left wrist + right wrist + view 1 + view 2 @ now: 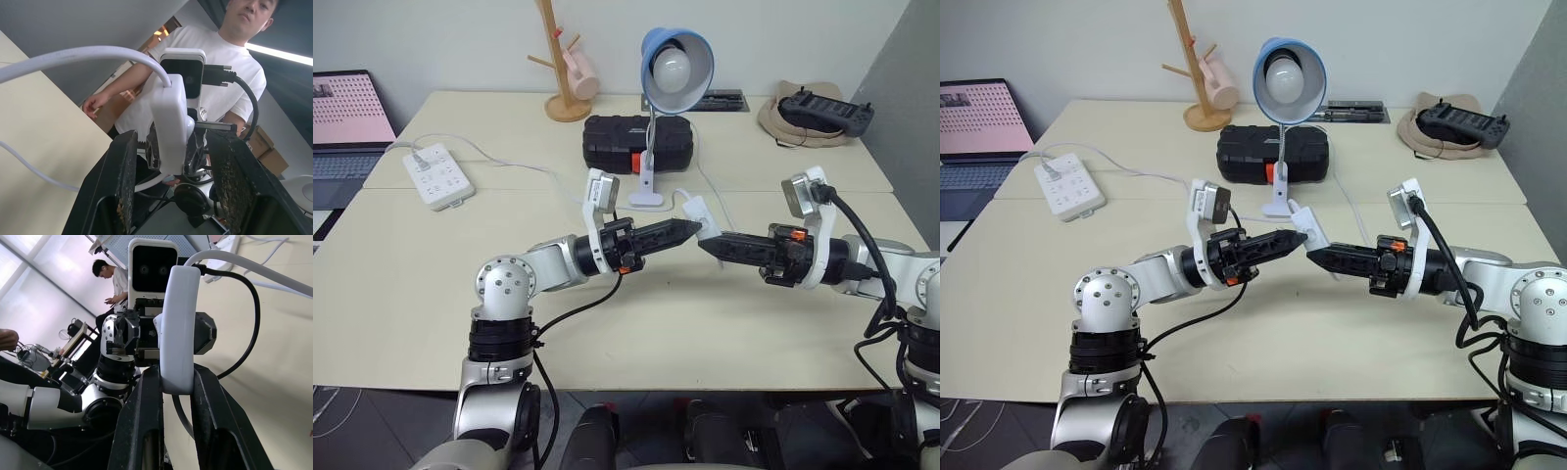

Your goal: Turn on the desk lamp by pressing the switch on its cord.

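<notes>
So far the switch is held clamped in the right gripper above the table, at 6 o'clock of the unlit desk lamp; the left gripper is parted beside it, press still pending.

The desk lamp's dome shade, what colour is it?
The shade of the desk lamp is light blue outside, seen best in the left eye view.
</notes>
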You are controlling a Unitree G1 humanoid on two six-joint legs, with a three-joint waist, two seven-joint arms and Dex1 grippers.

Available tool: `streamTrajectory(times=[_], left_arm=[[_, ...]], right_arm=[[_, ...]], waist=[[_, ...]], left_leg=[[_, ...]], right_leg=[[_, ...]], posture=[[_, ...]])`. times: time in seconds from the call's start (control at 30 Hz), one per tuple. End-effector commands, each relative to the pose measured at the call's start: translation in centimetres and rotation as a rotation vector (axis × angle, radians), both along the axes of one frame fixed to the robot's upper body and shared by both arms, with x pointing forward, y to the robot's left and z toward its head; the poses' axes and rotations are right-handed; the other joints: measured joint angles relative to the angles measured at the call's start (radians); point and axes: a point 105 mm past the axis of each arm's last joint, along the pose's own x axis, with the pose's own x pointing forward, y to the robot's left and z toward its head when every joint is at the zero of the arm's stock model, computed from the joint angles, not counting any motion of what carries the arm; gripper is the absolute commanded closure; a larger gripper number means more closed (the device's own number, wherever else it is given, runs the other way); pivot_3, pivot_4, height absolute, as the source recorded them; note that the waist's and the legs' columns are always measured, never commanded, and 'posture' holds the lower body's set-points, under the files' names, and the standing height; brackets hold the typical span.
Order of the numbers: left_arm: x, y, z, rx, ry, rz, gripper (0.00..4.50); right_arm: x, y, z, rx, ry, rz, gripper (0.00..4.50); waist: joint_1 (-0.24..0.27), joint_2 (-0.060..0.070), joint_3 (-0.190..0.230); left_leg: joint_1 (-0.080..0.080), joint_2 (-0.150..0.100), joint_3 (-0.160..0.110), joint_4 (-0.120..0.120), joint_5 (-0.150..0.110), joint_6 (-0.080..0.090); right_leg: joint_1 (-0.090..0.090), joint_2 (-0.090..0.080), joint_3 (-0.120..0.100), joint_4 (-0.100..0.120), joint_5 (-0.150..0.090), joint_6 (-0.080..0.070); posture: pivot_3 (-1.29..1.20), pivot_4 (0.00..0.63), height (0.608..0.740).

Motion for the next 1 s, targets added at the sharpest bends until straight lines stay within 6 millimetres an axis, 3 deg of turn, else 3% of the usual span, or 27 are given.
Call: streamTrajectory(times=[0.03,0.2,0.23,0.33,0.5,0.83,0.9,1.0], left_arm=[[-0.29,-0.21,0.96,-0.026,-0.040,-0.023,2.22],[-0.41,-0.29,0.94,-0.029,-0.043,-0.032,2.22],[-0.41,-0.29,0.93,-0.029,-0.043,-0.033,2.58],[-0.35,-0.27,0.96,-0.033,-0.040,-0.031,2.95],[-0.15,-0.22,1.19,-0.044,-0.039,-0.026,3.94],[-0.12,-0.51,1.46,-0.036,-0.052,-0.018,3.97],[-0.43,-0.37,1.66,-0.055,-0.056,-0.035,3.27],[-0.10,-0.35,1.59,-0.050,-0.051,-0.014,2.81]], right_arm=[[-0.91,0.32,1.46,0.036,-0.051,0.045,4.10],[-0.94,0.39,1.38,0.036,-0.049,0.043,4.10],[-0.93,0.39,1.37,0.036,-0.048,0.042,4.10],[-0.94,0.35,1.34,0.036,-0.048,0.040,4.10],[-1.04,0.30,1.19,0.032,-0.045,0.038,4.10],[-1.27,0.24,0.91,0.021,-0.041,0.040,4.10],[-1.22,0.26,0.96,0.020,-0.044,0.040,4.10],[-1.20,0.24,1.03,0.018,-0.045,0.041,4.10]], waist=[[0.000,0.000,0.000],[0.000,0.000,0.000],[0.000,0.000,0.000],[0.000,0.000,0.000],[0.000,0.000,0.000],[0.000,0.000,0.000],[0.000,0.000,0.000],[0.000,0.000,0.000]], left_leg=[[0.000,0.000,0.000,0.000,0.000,0.000],[0.000,0.000,0.000,0.000,0.000,0.000],[0.000,0.000,0.000,0.000,0.000,0.000],[0.000,0.000,0.000,0.000,0.000,0.000],[0.000,0.000,0.000,0.000,0.000,0.000],[0.000,0.000,0.000,0.000,0.000,0.000],[0.000,0.000,0.000,-0.001,0.000,0.000],[0.000,0.000,0.000,-0.001,0.000,0.000]], right_leg=[[0.000,0.000,0.000,0.000,0.000,0.000],[0.000,0.000,0.000,0.000,0.000,0.000],[0.000,0.000,0.000,0.000,0.000,0.000],[0.000,0.000,0.000,0.000,0.000,0.000],[0.000,0.000,0.000,-0.001,0.000,0.000],[0.000,0.000,0.000,-0.001,0.000,0.000],[0.000,0.000,0.000,-0.001,0.000,0.000],[0.000,0.000,0.000,-0.001,0.000,0.000]], posture=[[0.00,0.150,0.740],[0.00,0.150,0.740],[0.00,0.150,0.740],[0.00,0.150,0.740],[0.00,0.150,0.740],[0.00,0.150,0.740],[0.00,0.150,0.740],[0.00,0.150,0.740]])
